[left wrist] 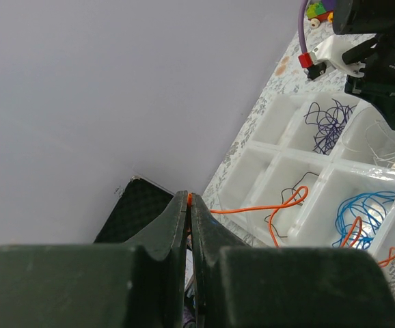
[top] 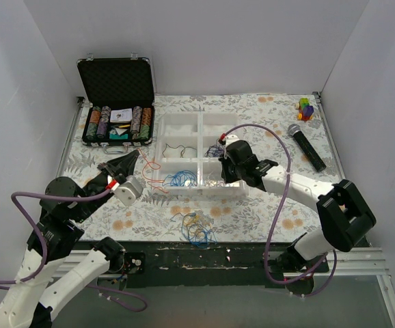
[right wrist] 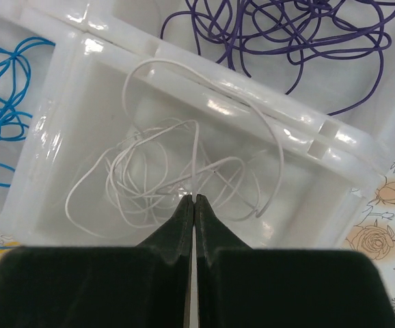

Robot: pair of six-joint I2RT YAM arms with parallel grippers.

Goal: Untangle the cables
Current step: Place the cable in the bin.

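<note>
Left hand (left wrist: pixel 189 199) is pinched shut on an orange cable (left wrist: pixel 252 208), stretching it away from the tray (left wrist: pixel 279 147), probably to free it. Right hand (right wrist: pixel 195 199) is clamped on a white cable (right wrist: pixel 195 154) over its own compartment. The leftover tangle (top: pixel 196 229) sits on the surface (top: pixel 150 212) just in front.

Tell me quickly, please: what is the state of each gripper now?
Left gripper: closed, holding a thin orange wire.
Right gripper: closed, holding a thin white wire.

Right end effector (right wrist: pixel 195 199), tips together on a white wire (right wrist: pixel 195 157), above the divided tray (right wrist: pixel 300 133); purple wires (right wrist: pixel 273 24) beyond.
</note>
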